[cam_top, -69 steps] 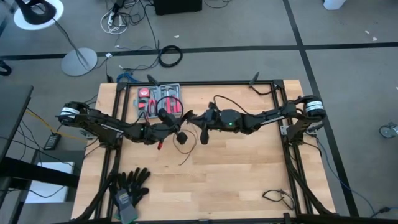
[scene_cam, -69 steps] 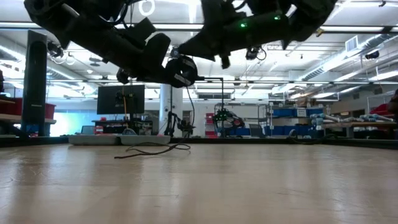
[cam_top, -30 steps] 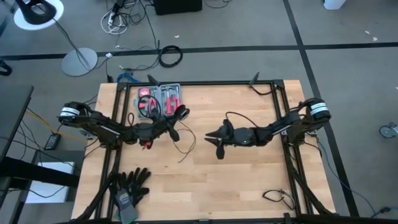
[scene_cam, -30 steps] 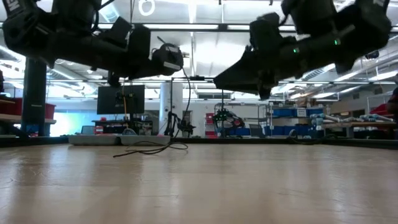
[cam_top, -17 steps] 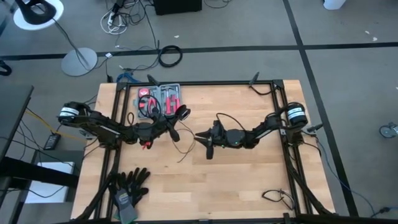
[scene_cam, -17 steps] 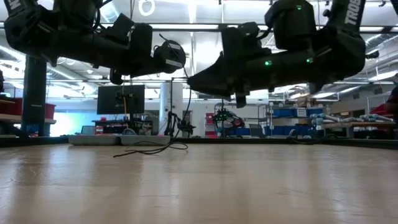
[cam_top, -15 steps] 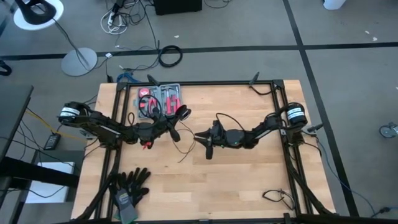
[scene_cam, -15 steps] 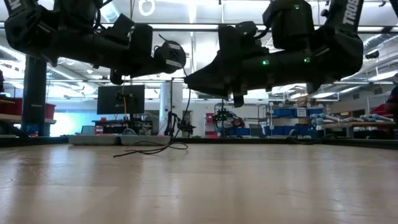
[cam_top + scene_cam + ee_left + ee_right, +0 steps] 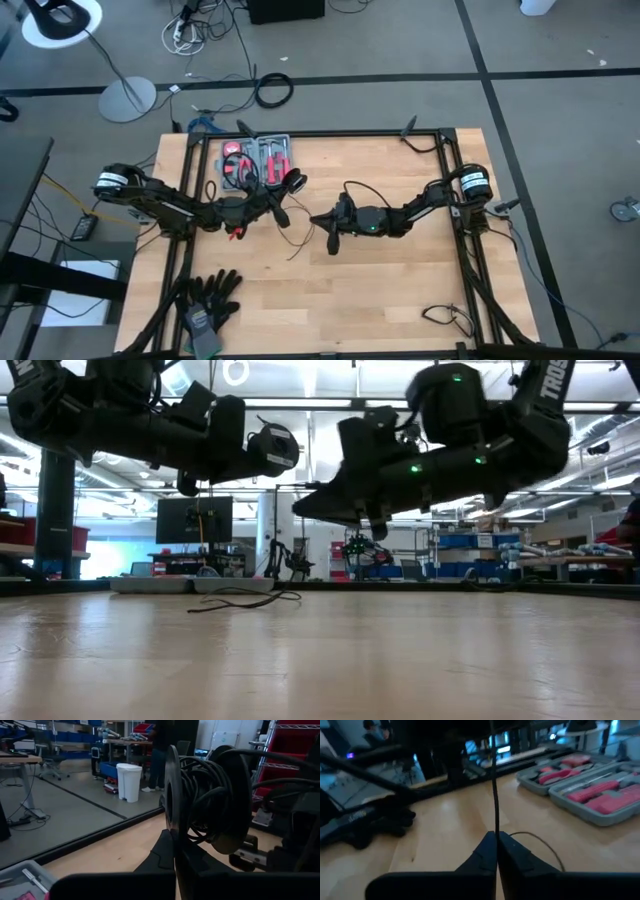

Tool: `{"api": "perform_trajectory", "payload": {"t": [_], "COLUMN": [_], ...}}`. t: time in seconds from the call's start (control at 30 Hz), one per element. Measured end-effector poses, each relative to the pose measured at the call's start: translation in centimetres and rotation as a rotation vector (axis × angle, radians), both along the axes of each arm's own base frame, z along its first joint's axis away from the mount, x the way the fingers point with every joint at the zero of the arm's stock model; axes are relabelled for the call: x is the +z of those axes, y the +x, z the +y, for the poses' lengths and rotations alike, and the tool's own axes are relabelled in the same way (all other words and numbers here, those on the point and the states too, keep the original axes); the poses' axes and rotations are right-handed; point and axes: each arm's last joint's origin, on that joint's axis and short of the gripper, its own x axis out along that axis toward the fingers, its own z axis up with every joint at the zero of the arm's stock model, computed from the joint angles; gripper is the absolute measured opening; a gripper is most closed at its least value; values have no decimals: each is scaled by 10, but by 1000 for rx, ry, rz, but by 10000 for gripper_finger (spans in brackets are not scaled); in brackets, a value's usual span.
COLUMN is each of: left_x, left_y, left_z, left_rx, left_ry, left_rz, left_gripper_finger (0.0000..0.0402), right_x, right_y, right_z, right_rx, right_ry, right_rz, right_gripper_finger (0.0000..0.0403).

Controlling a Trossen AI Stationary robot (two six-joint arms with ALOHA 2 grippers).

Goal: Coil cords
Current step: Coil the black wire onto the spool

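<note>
Readable writing: white letters on the right arm's upper link in the low view, cut off by the frame edge, roughly "TROS". No other labels legible.

Left gripper (image 9: 291,183) hangs above the table (image 9: 400,290), just in front of the tool case (image 9: 258,160). Its fingers are clamped on a black spool (image 9: 210,805); the left wrist view shows wire wound between the spool's two discs. The fingertips themselves are visible, pinching the rim of the near disc.

Right gripper (image 9: 322,222) is near table centre, a little apart from the spool, also raised off the wood. Its fingers are pinched together on the thin black cord (image 9: 495,795), which runs straight up from the fingertips in the right wrist view. A loose end of the cord lies curled on the table (image 9: 240,598) below the two grippers. Where cord meets spool is hard to make out from above.

Containers: the grey tool case lies open, holding red-handled tools (image 9: 600,795); individual tools are blurred. Black gloves (image 9: 205,300) lie at the table's near left corner. A person stands in the room beyond, partly cut off.
</note>
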Motion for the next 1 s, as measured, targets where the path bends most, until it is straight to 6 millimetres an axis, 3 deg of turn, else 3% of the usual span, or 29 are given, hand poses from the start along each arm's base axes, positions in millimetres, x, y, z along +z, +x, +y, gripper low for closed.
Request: {"api": "perform_trajectory", "payload": {"t": [0.3,0.57,0.67,0.9,1.0], "left_x": [1,1,-3,-17,-20], "left_y": [0,3,3,1,0], "left_z": [-1,-5,-5,-3,-3], "left_rx": [-13,-193,-189,-100,-112], "left_ry": [-24,-44,-45,-94,-98], "left_rz": [-22,-31,9,117,156], "left_gripper_finger": [0,0,0,0,0], "right_x": [15,5,18,73,83], "right_y": [36,30,24,6,6], "right_z": [-7,-47,-53,-49,-50], "right_rx": [54,-134,-166,-238,-224], "right_ry": [-71,0,-5,-116,-129], "right_rz": [226,408,424,369,312], "right_gripper_finger": [1,1,0,0,0]}}
